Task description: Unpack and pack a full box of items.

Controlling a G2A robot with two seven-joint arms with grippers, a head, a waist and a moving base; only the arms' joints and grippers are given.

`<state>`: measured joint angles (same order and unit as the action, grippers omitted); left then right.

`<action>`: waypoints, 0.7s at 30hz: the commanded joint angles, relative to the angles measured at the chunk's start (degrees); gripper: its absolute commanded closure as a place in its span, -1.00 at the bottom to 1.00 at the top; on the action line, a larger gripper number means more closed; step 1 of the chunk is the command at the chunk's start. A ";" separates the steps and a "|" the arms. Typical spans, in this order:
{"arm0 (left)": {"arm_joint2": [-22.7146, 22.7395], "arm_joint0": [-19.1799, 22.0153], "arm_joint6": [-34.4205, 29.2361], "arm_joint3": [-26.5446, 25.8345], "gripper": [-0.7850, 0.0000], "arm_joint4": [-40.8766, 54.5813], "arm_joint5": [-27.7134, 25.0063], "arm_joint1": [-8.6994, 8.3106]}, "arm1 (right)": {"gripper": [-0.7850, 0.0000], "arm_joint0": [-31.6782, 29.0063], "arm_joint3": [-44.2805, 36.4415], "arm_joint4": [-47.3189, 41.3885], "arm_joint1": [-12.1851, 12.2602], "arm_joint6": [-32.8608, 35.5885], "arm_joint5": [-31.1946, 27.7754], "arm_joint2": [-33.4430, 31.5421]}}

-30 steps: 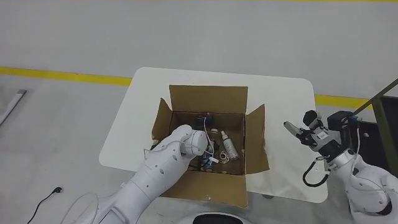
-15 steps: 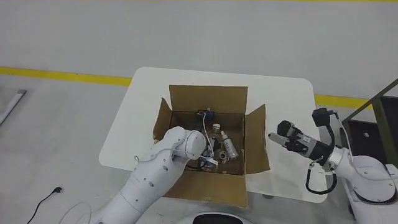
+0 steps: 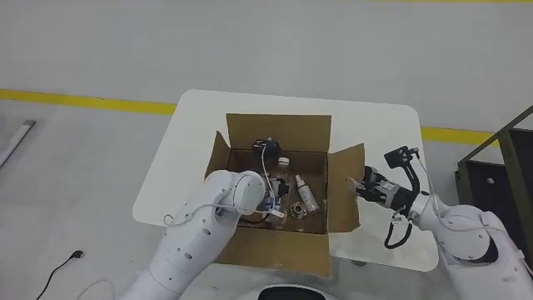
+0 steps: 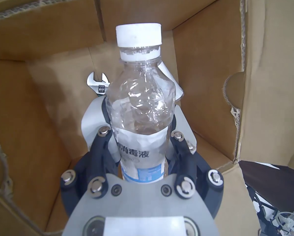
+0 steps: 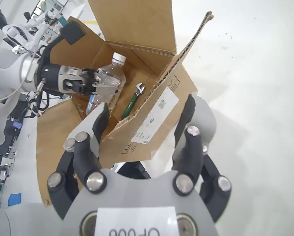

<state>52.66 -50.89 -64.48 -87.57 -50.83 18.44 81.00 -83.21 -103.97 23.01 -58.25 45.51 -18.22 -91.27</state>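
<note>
Left gripper [image 4: 139, 121], seen from its own wrist, is pinched on the label band of a clear bottle [image 4: 139, 94] with a white cap. It holds the bottle tilted well over inside the cardboard box [image 4: 210, 74]. A wrench [image 4: 96, 83] lies on the box floor beyond it.

From the right wrist, the right gripper [image 5: 149, 119] has its fingers spread astride the box's side flap [image 5: 161, 94], with the cardboard between them and not yet squeezed.

From above, the box sits mid-table [image 3: 383, 125] and the bottle's cap is toward 12 o'clock inside it. A smaller pale bottle [image 3: 306, 194] lies toward 3 o'clock.

A second ago the right gripper hung out by the table's 3 o'clock edge; it has since closed in on the 3 o'clock flap. The left arm has lifted the bottle. Unpacking looks under way: the flap is likely to be steadied while the bottle comes out.
</note>
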 commanded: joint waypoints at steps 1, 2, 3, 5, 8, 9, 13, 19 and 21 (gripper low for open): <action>1.16 -0.33 0.63 -0.69 1.00 0.47 -0.39 -0.17 | 1.00 0.08 0.77 -0.37 0.03 -0.31 0.58 -0.09; 1.64 -0.46 0.80 -1.13 1.00 0.83 -0.58 -0.23 | 1.00 0.11 1.05 -0.68 0.05 -0.45 0.60 -0.22; 2.13 -0.56 1.10 -1.75 1.00 1.23 -0.83 -0.29 | 1.00 0.10 1.42 -0.96 0.08 -0.47 0.62 -0.36; 2.89 -0.83 1.22 -2.70 1.00 1.88 -1.42 -0.41 | 1.00 0.19 2.06 -1.25 0.14 -0.66 0.23 -0.45; 3.81 -1.05 0.97 -4.01 1.00 2.50 -2.31 -0.59 | 1.00 0.28 2.33 -0.86 0.17 -0.77 0.08 -0.45; 4.01 -1.12 0.80 -4.42 1.00 2.48 -2.45 -0.66 | 1.00 0.28 2.33 -0.86 0.17 -0.77 0.08 -0.45; 4.73 -1.43 0.42 -6.35 1.00 3.09 -3.05 -0.83 | 1.00 0.28 2.33 -0.86 0.17 -0.77 0.08 -0.45; 5.49 -1.75 -0.38 -9.75 1.00 3.84 -3.65 -1.06 | 1.00 0.07 2.30 -2.12 0.06 -2.60 1.12 -0.59; 5.99 -2.08 -0.64 -10.83 1.00 4.33 -3.78 -1.17 | 1.00 0.06 2.16 -3.50 0.09 -3.53 1.74 -1.58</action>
<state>58.33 -52.73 -64.94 -97.78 -46.82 14.73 79.91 -83.15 -101.72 20.38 -58.19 42.55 -16.87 -92.18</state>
